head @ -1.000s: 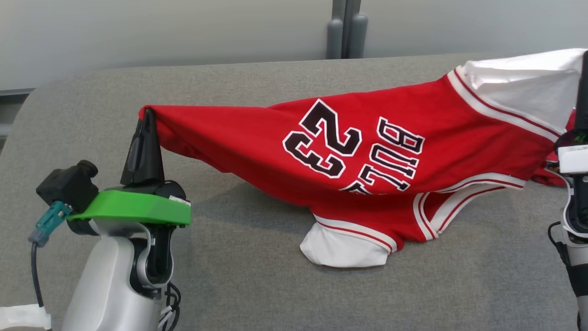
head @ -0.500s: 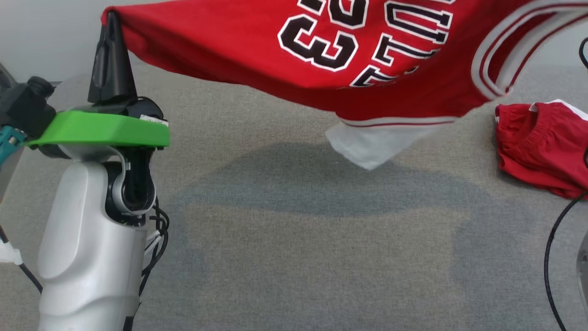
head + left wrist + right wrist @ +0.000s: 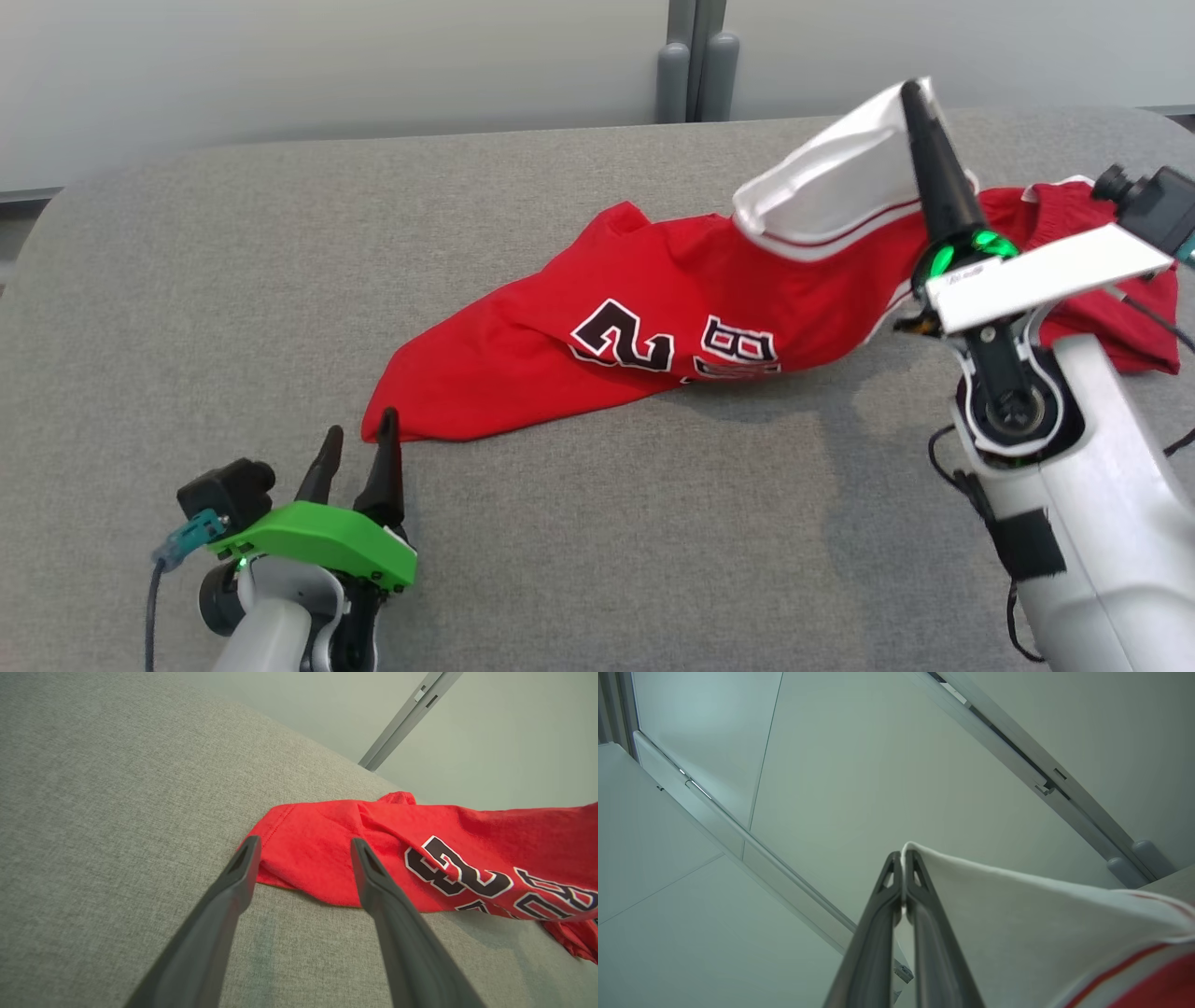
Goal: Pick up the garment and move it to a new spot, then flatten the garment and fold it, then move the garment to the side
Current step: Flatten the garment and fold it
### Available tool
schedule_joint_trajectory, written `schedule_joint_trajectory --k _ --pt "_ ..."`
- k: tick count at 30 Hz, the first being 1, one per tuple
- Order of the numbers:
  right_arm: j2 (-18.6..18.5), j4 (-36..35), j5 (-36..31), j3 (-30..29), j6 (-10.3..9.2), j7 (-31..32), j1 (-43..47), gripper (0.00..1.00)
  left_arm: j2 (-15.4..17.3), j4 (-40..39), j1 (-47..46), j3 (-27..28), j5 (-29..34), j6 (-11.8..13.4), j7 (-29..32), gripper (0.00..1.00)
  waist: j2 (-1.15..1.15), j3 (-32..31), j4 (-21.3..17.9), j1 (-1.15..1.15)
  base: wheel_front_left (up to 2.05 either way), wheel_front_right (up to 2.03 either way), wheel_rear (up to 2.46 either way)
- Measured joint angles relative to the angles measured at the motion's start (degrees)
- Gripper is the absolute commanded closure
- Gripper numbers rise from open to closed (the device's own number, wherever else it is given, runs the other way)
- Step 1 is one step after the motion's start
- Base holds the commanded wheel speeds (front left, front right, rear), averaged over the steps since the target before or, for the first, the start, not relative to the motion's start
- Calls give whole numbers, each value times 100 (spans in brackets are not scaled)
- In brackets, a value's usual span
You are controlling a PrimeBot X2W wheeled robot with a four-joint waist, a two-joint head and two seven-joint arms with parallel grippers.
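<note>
Your left gripper [image 3: 361,425] gapes empty astride the jersey's [image 3: 560,322] hem corner, your right gripper [image 3: 908,89] pinches its raised white sleeve [image 3: 822,191], and grey table [image 3: 215,280] stretches left.

The red jersey [image 3: 504,373] carries black, white-edged print: the number 23, partly folded under, and beside it letters of which only a B reads clearly

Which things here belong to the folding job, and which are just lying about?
In the job:
- jersey
- left gripper, fingers open by the jersey's hem corner
- right gripper, shut on the white sleeve

Lying about:
- shorts, red, behind the right arm
- wall post beyond the table
</note>
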Motion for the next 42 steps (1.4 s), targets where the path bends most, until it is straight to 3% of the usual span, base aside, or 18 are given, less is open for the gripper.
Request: schedule_joint_trajectory --k 7,12,15,21,23,27,31,36,42 --pt "-280 -768 299 556 44 390 1111 100 3 -175 23 425 -235 -1 -248 0 0 -32 -257 0 0 0 0" --pt "-1013 -659 -118 845 44 731 2295 100 23 -398 67 733 -278 0 -304 0 0 -85 -492 0 0 0 0" --pt "-1481 -382 -501 654 -30 698 2808 100 24 -483 88 719 -277 0 -344 0 0 -105 -667 0 0 0 0" --pt "-1752 307 -701 -32 -422 336 3033 100 19 -667 129 311 -186 -57 -342 0 0 -65 -1062 0 0 0 0" --pt "-1860 531 -737 -97 -431 281 3236 100 7 -678 120 138 -154 -65 -305 0 0 -1 -1103 0 0 0 0" --pt "-1671 611 -667 -156 -461 98 3306 100 9 -664 63 -68 -49 -110 -190 0 0 137 -1077 0 0 0 0" --pt "-1515 503 -666 -99 -309 -26 3077 100 26 -625 -235 -511 390 -163 11 0 0 244 -992 0 0 0 0" --pt "-1485 486 -687 32 -252 -88 2869 100 168 -447 -816 -1270 1185 -212 466 0 0 360 -940 0 0 0 0" --pt "-1473 565 -743 159 -189 -89 2719 100 233 -134 -1462 -1546 1366 -283 1071 0 0 494 -992 0 0 0 0"
